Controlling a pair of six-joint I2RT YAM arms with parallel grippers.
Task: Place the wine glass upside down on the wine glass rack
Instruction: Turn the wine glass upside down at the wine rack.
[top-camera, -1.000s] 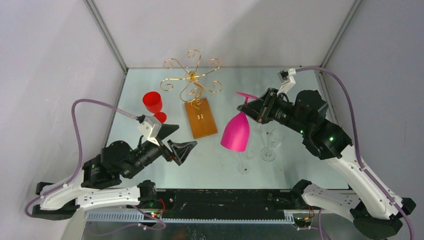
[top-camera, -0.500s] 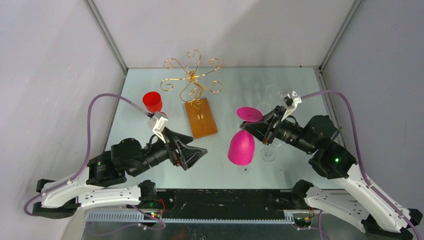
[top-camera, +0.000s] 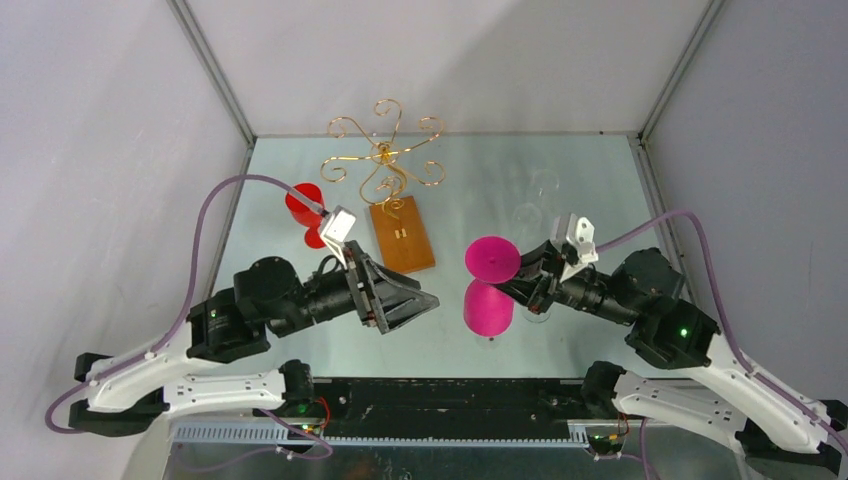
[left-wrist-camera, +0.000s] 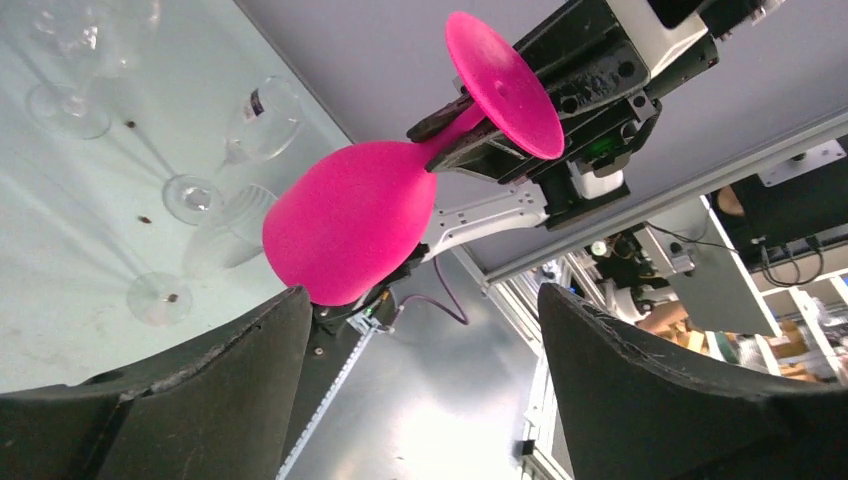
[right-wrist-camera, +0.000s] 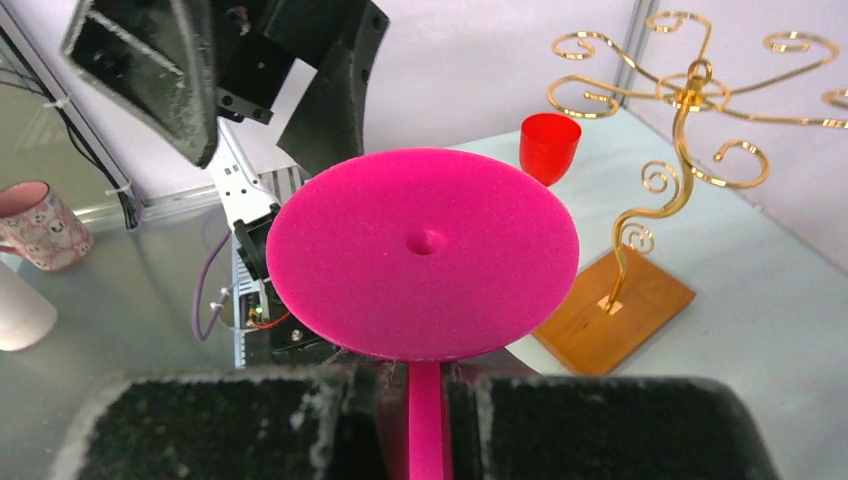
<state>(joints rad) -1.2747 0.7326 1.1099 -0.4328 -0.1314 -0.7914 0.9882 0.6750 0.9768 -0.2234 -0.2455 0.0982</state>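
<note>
The wine glass (top-camera: 487, 307) is magenta and hangs bowl down, foot up, over the near middle of the table. My right gripper (top-camera: 530, 285) is shut on its stem (right-wrist-camera: 425, 420), just under the round foot (right-wrist-camera: 422, 255). My left gripper (top-camera: 415, 300) is open and points at the glass from the left, a short gap away. In the left wrist view the bowl (left-wrist-camera: 350, 230) sits just beyond the left finger, and nothing lies between the fingers (left-wrist-camera: 425, 390). The wine glass rack (top-camera: 385, 160), gold wire scrolls on a brown wooden base (top-camera: 402, 237), stands at the back centre-left, empty.
A red goblet (top-camera: 303, 205) stands left of the rack, partly behind my left wrist. Clear wine glasses (left-wrist-camera: 230, 140) stand on the table under and behind the right arm. A pink mug (right-wrist-camera: 35, 225) sits off the table.
The right arm drew the glass nearer and turned it from tilted to foot up. The left arm swung right toward the glass, its jaws slightly narrower.
</note>
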